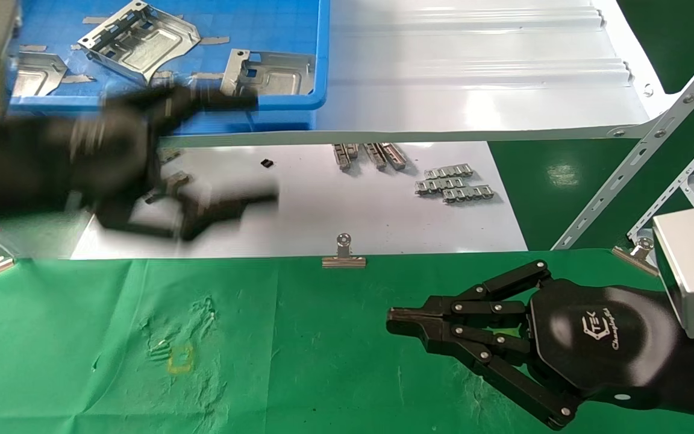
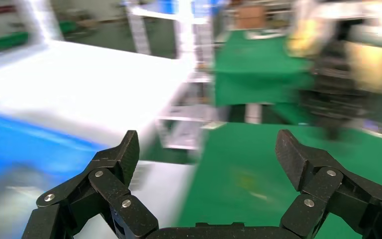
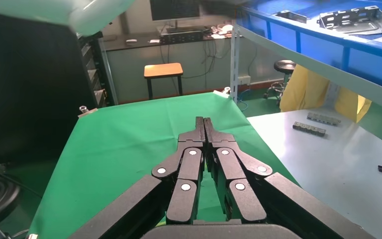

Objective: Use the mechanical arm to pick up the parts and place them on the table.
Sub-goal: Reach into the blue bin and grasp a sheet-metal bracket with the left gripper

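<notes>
Head view: left gripper (image 1: 262, 147) blurred, spread wide, holding nothing, one finger reaching along the near wall of the blue bin (image 1: 323, 54), the other stretched over the white board (image 1: 323, 223) below. Left wrist view: same left gripper (image 2: 206, 149) with both fingertips (image 2: 128, 149) far apart, nothing between them, blue bin and white surface smeared beneath. Left arm coming in from the left edge, dark and streaked, palm roughly level with the bin's front edge.

Right gripper (image 1: 392, 321) closed tip to tip, empty, high over the green table (image 1: 82, 337), pointing left; hexagonal palm with white logo facing up, silver box wrist at the right edge. Right wrist view: fingers (image 3: 189, 164) pressed together over the green cloth.

Three silver stamped parts inside the blue bin: largest part (image 1: 139, 39) tilted near the bin's middle, second part (image 1: 271, 72) by the bin's near right corner, just beside the left gripper's upper finger, third part (image 1: 34, 72) at the left, partly hidden. No part on the green table. Small ribbed strips (image 1: 452, 181) on the white board, well apart from both grippers. Binder clip (image 1: 343, 252) clamping the cloth's far edge.
</notes>
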